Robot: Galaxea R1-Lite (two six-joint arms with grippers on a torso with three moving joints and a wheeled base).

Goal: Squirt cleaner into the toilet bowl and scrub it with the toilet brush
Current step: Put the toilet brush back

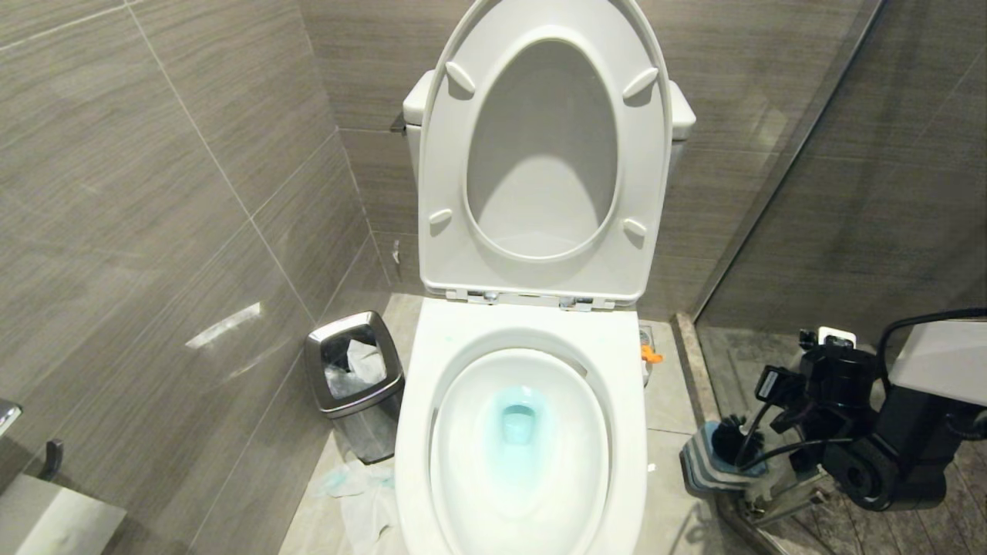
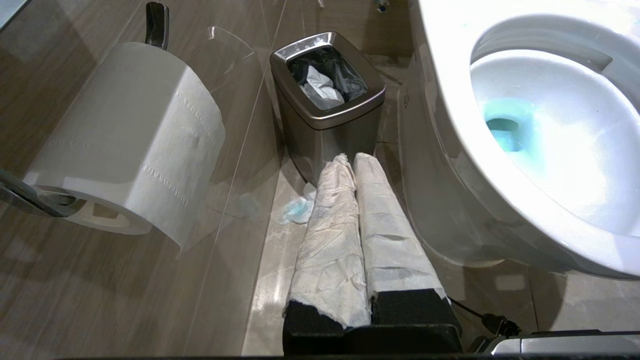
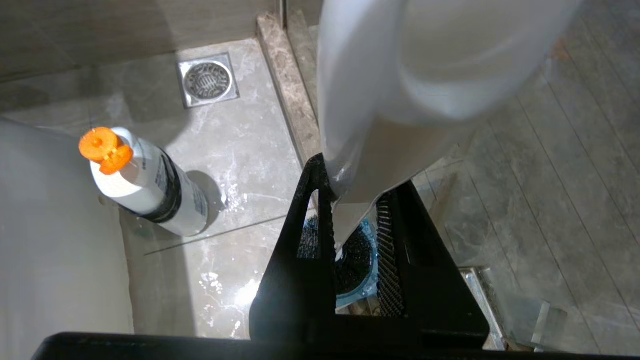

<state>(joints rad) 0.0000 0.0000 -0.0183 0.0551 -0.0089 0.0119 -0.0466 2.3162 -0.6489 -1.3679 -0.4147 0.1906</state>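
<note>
The toilet bowl (image 1: 420, 432) stands open with seat and lid up, and blue-tinted water lies at its bottom (image 2: 505, 135). The toilet brush (image 3: 380, 100) has a white handle, and my right gripper (image 3: 357, 175) is shut on it from above. Its black bristle head (image 3: 355, 260) sits in the mouth of the blue-and-grey holder (image 1: 705, 462) on the floor right of the toilet. The white cleaner bottle (image 3: 150, 185) with an orange cap stands on the floor beside the bowl. My left gripper (image 2: 350, 160), its fingers wrapped in white paper, is shut and empty, low beside the bowl's left side.
A steel waste bin (image 1: 355, 378) with a liner stands left of the toilet, with crumpled tissue (image 2: 297, 210) on the floor by it. A toilet roll (image 2: 135, 140) hangs on the left wall. A floor drain (image 3: 207, 80) and a stone kerb with a glass partition (image 3: 292, 85) lie to the right.
</note>
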